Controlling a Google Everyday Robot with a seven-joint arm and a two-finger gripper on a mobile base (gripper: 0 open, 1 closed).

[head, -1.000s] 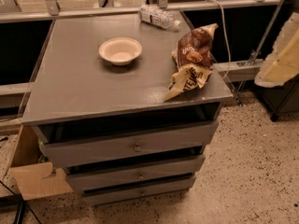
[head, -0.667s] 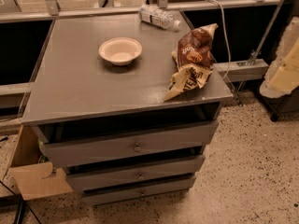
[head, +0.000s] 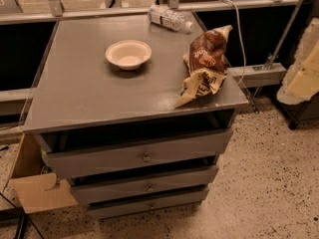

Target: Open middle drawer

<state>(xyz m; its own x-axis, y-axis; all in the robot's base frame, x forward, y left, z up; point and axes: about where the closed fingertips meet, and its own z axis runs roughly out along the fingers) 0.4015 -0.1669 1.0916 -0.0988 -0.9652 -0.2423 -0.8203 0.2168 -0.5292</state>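
Speckled floor (head: 269, 183) fronts the middle drawer (head: 144, 185), while the tool (head: 301, 68), state unclear, hangs far right.

Left of the end effector (head: 303, 71) at the right edge, the tabletop (head: 75, 93) carries a snack bag (head: 205, 63) nearest, a white bowl (head: 128, 54) farther left, and a water bottle (head: 168, 18) lying beyond.

The gripper (head: 303, 68) hangs at the far right of the view, a pale cream shape partly cut off by the frame. It sits well out past the right edge of the desk (head: 75, 93), apart from it.
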